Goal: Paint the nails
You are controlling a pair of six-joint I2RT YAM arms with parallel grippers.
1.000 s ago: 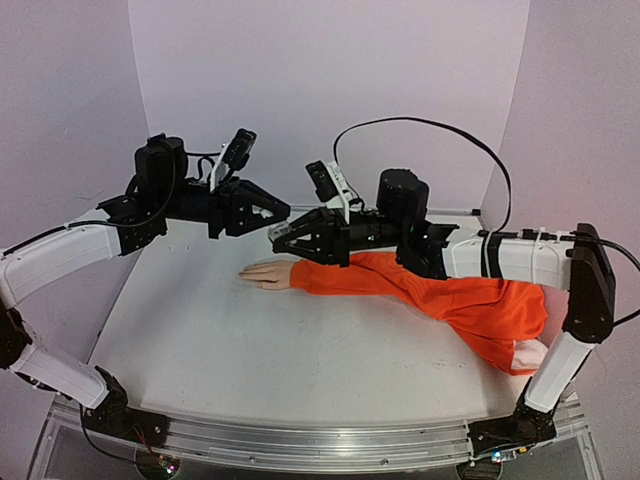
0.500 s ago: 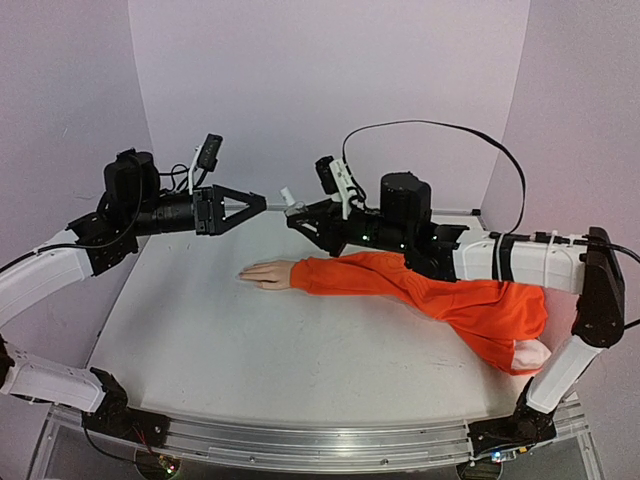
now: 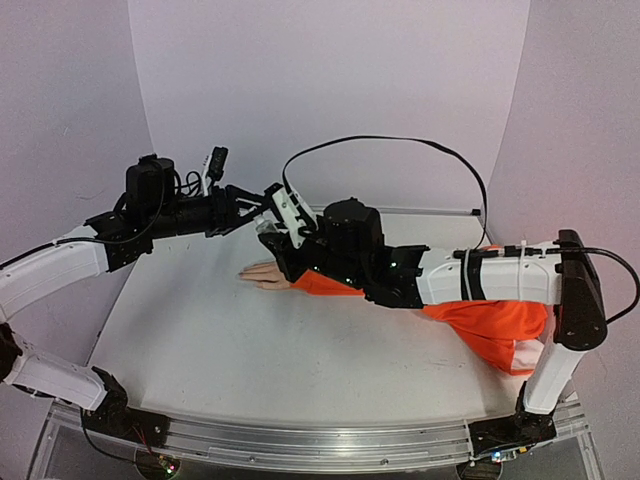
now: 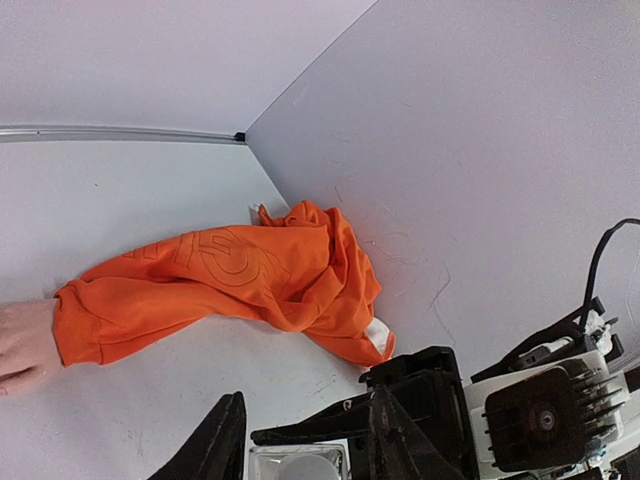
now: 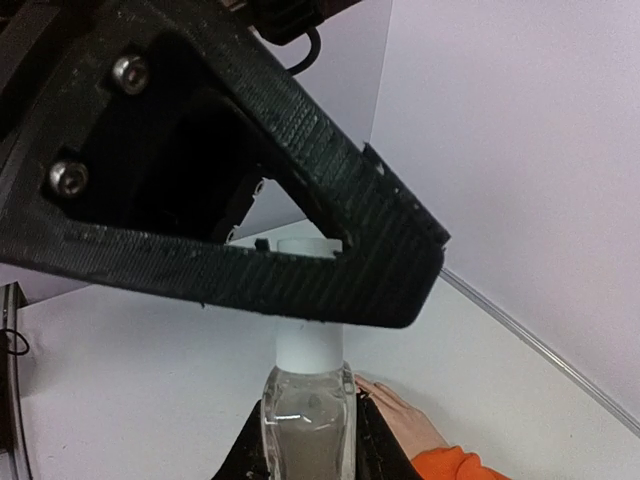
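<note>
Left pincer: I am watching it hang above the far-left part of the desk. Its jaws are standing apart, one on each side of the white cap. I cannot tell whether they are touching it.
Bottle: this small clear one is standing upright in the air, cap uppermost, between the two pincers.
Right pincer: it is gripping the bottle's glass body from below, with a finger pressing on each side.
Mannequin hand: it is lying flat on the desk just beneath the pincers, fingers pointing left.
Nails: they are sitting at those leftmost fingertips, too small for me to make out one by one, and well clear of the bottle.
Orange sleeve: it is running rightward from the wrist and bunching up at the right end of the desk.
</note>
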